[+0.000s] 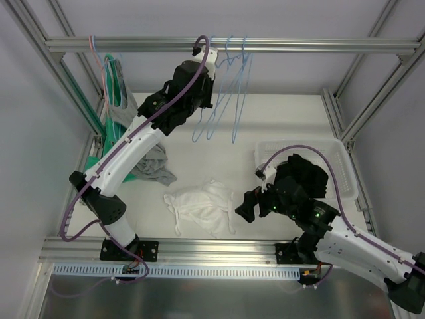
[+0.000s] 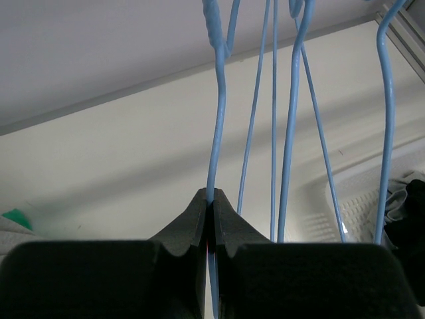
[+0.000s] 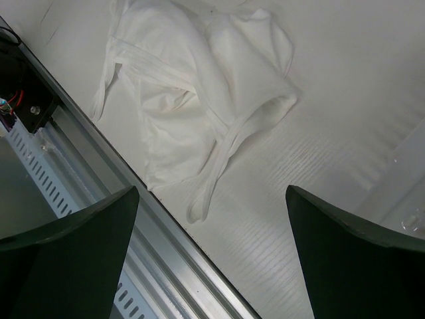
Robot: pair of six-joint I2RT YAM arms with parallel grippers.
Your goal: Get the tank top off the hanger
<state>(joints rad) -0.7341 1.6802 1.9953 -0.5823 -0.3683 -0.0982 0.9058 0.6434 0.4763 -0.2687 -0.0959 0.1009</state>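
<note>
Top external view showed the white tank top (image 1: 199, 207) lying crumpled on the table (image 1: 285, 123) close to its near edge, between the two arm bases and clear of every hanger. The left arm reached up and far to the metal rail (image 1: 299, 45), where several bare blue wire hangers (image 1: 222, 100) hung side by side. In the left wrist view the left fingers (image 2: 184, 229) were closed tight on the wire of one blue hanger (image 2: 216, 133), which ran up from between their tips, with the other blue wires hanging just to its right. The right fingers (image 3: 66, 252) stood wide apart and held nothing, hovering low over the table just right of the tank top; the right wrist view looked down on its straps and folds beside the table's near metal edge. A grey garment (image 1: 154, 167) lay on the table to the left, partly under the left arm, and a white basket (image 1: 346, 169) on the right held dark clothes (image 1: 307, 171)
</note>
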